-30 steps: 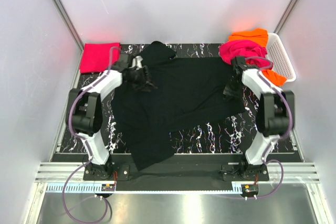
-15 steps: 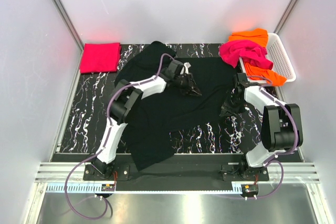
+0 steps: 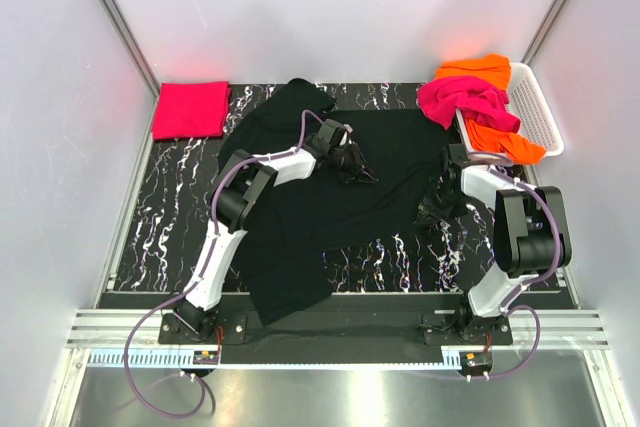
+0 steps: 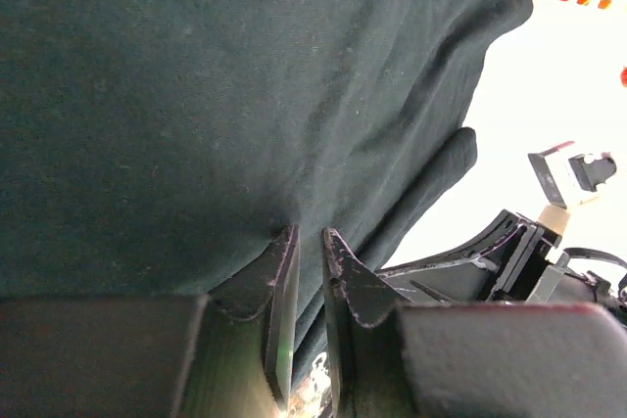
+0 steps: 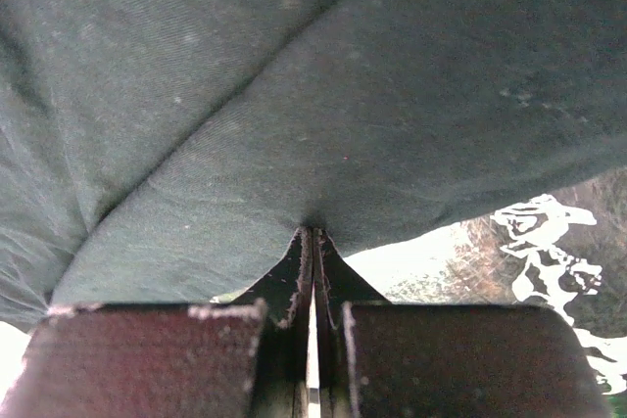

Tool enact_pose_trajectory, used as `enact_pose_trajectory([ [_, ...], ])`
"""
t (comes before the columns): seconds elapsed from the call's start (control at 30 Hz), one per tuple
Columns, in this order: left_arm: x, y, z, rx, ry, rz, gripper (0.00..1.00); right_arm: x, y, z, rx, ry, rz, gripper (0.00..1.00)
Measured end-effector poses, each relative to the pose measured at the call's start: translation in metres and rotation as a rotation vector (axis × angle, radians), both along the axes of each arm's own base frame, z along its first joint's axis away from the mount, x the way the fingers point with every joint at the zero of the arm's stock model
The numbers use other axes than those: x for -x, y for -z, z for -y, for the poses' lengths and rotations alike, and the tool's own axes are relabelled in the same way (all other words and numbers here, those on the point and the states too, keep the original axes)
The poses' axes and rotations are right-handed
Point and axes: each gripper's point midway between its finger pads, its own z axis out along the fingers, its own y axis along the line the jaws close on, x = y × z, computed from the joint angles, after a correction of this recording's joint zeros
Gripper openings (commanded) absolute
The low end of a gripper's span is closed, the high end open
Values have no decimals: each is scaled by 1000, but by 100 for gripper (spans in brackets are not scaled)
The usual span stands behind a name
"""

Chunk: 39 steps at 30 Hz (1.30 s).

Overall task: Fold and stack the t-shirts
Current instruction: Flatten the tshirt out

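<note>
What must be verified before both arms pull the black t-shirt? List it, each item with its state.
1. Right gripper pinching the black t-shirt: ok, jaws shut, cloth puckered at the tips.
2. Left gripper holding cloth: cannot tell; jaws narrowly apart at a cloth ridge.
3. Shirt lying flat: not ok, rumpled and skewed.
4. Folded red-pink t-shirt apart from both arms: ok, far left corner.

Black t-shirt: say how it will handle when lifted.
Probably floppy: the black t-shirt creases into a ridge where the right gripper pinches it. Likely to sag and drag across the table, since it lies spread wide and rumpled.
</note>
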Motion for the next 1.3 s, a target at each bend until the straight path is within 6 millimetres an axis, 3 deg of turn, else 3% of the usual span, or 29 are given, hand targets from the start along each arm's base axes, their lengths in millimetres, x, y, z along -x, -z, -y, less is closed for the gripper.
enact_pose_trajectory([
  [0.13,-1,4,-4,-3,-13,-7,19,7,0,3,15,60,-12,0],
  [0.53,-17,10,-20,19,-66,-14,18,77,-2,20,103,161,-175,0],
  [0.63,-18,9,-20,22,-66,-13,18,98,-10,20,97,158,-198,0],
  [0.7,-17,9,-20,21,-63,-11,18,100,-23,20,91,154,-161,0],
  [0.9,-12,4,-21,-1,-41,4,21,65,-60,22,90,116,9,0],
  [1.07,-1,-18,-32,-60,4,57,27,32,-47,24,122,63,-19,0],
  [1.17,4,-43,-44,-106,32,130,31,23,-35,24,131,32,-45,8],
  [1.3,13,-80,-83,-169,31,227,33,-3,-41,24,140,-11,6,17],
])
